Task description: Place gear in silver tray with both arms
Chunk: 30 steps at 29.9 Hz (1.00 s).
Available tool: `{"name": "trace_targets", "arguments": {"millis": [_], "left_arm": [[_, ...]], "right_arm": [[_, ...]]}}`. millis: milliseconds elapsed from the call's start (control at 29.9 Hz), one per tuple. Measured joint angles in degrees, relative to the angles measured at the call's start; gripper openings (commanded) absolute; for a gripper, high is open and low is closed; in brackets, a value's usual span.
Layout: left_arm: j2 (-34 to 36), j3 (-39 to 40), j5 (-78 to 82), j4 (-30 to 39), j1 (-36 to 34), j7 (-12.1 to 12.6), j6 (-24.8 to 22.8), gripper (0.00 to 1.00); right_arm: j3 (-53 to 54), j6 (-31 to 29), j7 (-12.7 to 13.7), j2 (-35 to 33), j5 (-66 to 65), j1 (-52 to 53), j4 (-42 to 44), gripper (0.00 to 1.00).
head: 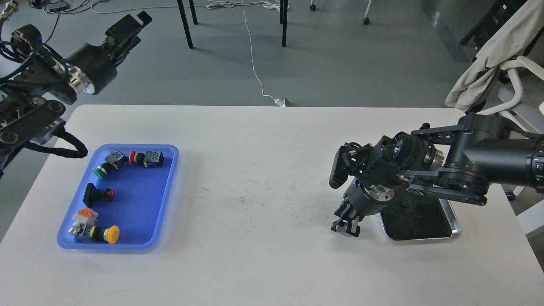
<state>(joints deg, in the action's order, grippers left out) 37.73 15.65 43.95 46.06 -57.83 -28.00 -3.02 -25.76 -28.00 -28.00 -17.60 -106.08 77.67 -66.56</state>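
The silver tray (pixel 454 227) lies at the right of the white table, its dark bottom partly covered by my right arm. My right gripper (pixel 345 224) points down at the table just off the tray's left edge, almost touching the surface. Its dark fingers overlap, so their state is unclear. I cannot make out a gear anywhere. My left gripper (pixel 127 29) hangs high at the far left, beyond the table's back edge, with nothing in it. Its fingers lie close together and the gap is hard to read.
A blue plastic tray (pixel 170 178) at the left holds several push-button switches, among them a yellow one (pixel 111 233), a green one (pixel 99 171) and a red one (pixel 133 158). Chair legs and cables stand beyond the table. A chair draped with cloth (pixel 493 55) is at the right.
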Motion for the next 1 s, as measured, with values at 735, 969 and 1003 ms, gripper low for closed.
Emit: {"name": "trace_targets", "arguments": {"millis": [735, 969, 1003], "left_arm": [[0.0, 0.0, -0.4, -0.1, 0.5, 0.0, 0.0, 0.86], [-0.1, -0.1, -0.4, -0.8, 0.7, 0.0, 0.0, 0.86], [-0.1, -0.1, -0.4, -0.8, 0.7, 0.0, 0.0, 0.86]], "right_arm": [[-0.7, 0.0, 0.0, -0.3, 0.1, 1.7, -0.7, 0.37], [-0.7, 0.0, 0.0, -0.4, 0.2, 1.9, -1.2, 0.40], [-1.0, 0.0, 0.0, -0.6, 0.2, 1.9, -1.7, 0.41]]}}
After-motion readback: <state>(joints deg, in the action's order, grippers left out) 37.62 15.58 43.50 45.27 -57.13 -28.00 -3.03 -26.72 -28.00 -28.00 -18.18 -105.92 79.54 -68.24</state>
